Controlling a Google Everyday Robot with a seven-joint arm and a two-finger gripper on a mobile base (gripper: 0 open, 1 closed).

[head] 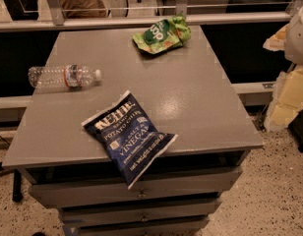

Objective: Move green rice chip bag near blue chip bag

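Observation:
The green rice chip bag (160,34) lies crinkled at the far edge of the grey table, right of centre. The blue chip bag (128,134) lies flat at the near edge, its lower corner hanging over the front. The two bags are well apart, with bare tabletop between them. My gripper (288,96) is at the right edge of the view, beside and off the table's right side, far from both bags and holding nothing that I can see.
A clear plastic water bottle (64,76) lies on its side at the table's left edge. The grey table (191,97) has drawers below its front. A rail and glass partition run behind it. Speckled floor lies to the right.

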